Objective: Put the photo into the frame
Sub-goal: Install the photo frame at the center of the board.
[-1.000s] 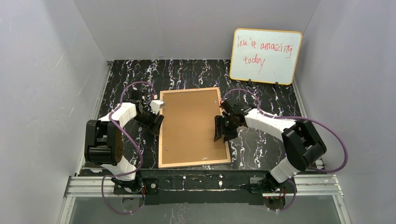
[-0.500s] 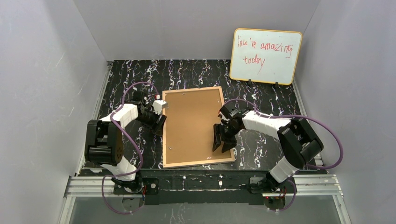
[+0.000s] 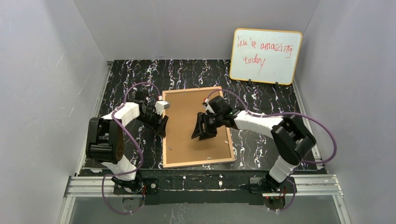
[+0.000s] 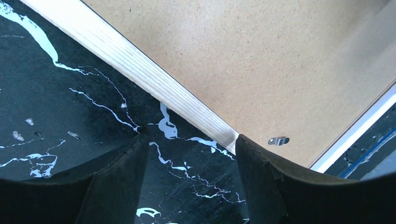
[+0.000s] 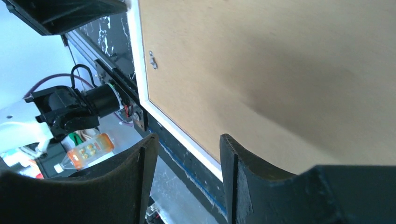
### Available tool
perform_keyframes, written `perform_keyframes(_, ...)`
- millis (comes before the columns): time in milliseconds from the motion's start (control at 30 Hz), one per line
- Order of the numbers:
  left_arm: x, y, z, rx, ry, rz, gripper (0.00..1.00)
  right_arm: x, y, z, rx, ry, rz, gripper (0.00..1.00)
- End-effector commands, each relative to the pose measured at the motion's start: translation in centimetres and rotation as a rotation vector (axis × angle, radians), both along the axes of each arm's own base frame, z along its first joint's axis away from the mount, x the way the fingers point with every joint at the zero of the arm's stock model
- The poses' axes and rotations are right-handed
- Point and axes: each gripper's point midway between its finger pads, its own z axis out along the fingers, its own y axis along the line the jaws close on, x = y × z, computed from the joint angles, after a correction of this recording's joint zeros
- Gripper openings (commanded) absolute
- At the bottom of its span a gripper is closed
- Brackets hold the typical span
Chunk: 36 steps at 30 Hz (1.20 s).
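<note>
Top external view gives you the whole layout. The frame (image 3: 198,163) lies flat, back up, in the middle of the marbled table (image 3: 135,77), with its brown backing board (image 3: 180,144) facing the camera. The left gripper (image 3: 162,125) sits at the frame's 9 o'clock edge. The right gripper (image 3: 201,132) hangs over the board near its centre, its arm reaching in from 3 o'clock. A whiteboard (image 3: 265,56) with red writing stands at 1 o'clock, well apart from the frame.

Left wrist view shows you what the overhead cannot. The fingers (image 4: 116,182) stand apart with only table between them. One fingertip is just beside the frame's pale wooden edge; you cannot tell whether it touches. A small metal tab (image 4: 279,140) lies on the board close to that edge.

Right wrist view shows its own fingers (image 5: 243,177) apart too, gripping nothing. The board fills most of the picture, and the frame's white rim (image 5: 141,88) runs along its side. The gripper is clear above the board, not touching it.

Against a second ago, the right gripper has moved from the frame's 3 o'clock edge inward to the centre. The frame has shifted slightly toward 3 o'clock and turned a little. The left gripper stays at the 9 o'clock edge.
</note>
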Motion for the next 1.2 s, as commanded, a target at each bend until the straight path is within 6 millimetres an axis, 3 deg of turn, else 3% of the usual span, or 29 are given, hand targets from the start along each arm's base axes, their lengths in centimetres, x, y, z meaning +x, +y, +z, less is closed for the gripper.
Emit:
perform_keyframes(0, -0.7, -0.8, -0.1, -0.036, 0.087, -0.009, 0.65, 0.3, 6.0, 1.0, 0.166, -0.106, 0.093, 0.59)
perform_keyframes(133, -0.3, -0.6, -0.9, -0.018, 0.113, -0.008, 0.55, -0.4, 8.4, -0.2, 0.207, -0.119, 0.171, 0.57)
perform_keyframes(367, -0.5, -0.6, -1.7, -0.015, 0.167, -0.019, 0.32, -1.3, 10.2, -2.0, 0.231, -0.109, 0.243, 0.53)
perform_keyframes(700, -0.4, -0.5, -2.0, -0.01, 0.175, -0.02, 0.22, -3.1, 12.4, -3.3, 0.254, -0.1, 0.332, 0.49)
perform_keyframes(1167, -0.1, -0.2, -2.4, -0.005, 0.167, -0.006, 0.15, -4.0, 14.2, -4.6, 0.247, -0.101, 0.368, 0.44)
